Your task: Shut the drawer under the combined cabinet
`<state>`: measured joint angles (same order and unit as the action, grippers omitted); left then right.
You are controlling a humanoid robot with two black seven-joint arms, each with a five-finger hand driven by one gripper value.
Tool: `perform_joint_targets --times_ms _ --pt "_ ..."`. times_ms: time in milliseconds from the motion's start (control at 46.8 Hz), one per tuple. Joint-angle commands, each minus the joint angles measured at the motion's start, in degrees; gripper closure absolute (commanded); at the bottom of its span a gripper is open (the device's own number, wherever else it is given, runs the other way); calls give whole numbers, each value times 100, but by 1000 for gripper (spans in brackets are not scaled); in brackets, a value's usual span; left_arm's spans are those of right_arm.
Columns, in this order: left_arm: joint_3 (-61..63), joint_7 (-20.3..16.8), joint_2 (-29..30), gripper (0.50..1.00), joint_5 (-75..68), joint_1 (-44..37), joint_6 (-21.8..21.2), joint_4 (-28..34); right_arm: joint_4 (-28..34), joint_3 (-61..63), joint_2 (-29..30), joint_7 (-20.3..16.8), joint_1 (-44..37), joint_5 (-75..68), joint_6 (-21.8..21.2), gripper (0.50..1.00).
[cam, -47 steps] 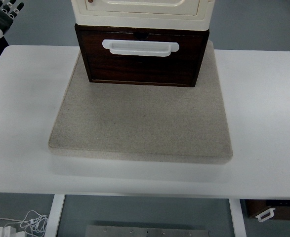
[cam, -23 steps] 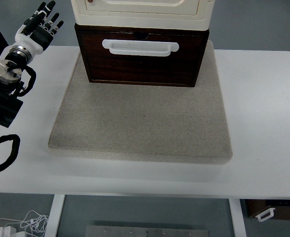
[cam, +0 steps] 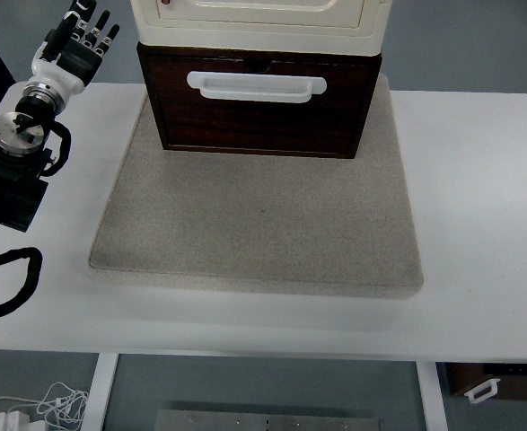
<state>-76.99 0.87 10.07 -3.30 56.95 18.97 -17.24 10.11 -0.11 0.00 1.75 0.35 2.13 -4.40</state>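
Since half a second ago my left hand [cam: 77, 40] has edged slightly up and right, fingers spread, holding nothing, left of the cream cabinet [cam: 259, 20]. Beneath it, the dark drawer [cam: 259, 112] sits closed on the grey mat [cam: 259, 224]

A: Where does the cabinet [cam: 259, 20] stand?
B: At the far middle, on a mat [cam: 259, 224] that lies on the table [cam: 478, 206]. The drawer [cam: 259, 103] sits under it, its front facing the near side, with the handle [cam: 256, 84] across the upper part of that front.
A: And the left hand [cam: 77, 45]?
B: Far left, beside the drawer and apart from it, over the table's far left corner; its arm runs back toward the near left edge
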Motion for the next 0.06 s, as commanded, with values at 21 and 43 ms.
perform_joint_targets --times_ms 21,43 --pt "0 1 -14 500 13 0 10 -7 0 2 0 -8 0 -2 0 548" --pt "0 1 -23 500 13 0 10 -7 8 2 0 -8 0 -2 0 548"
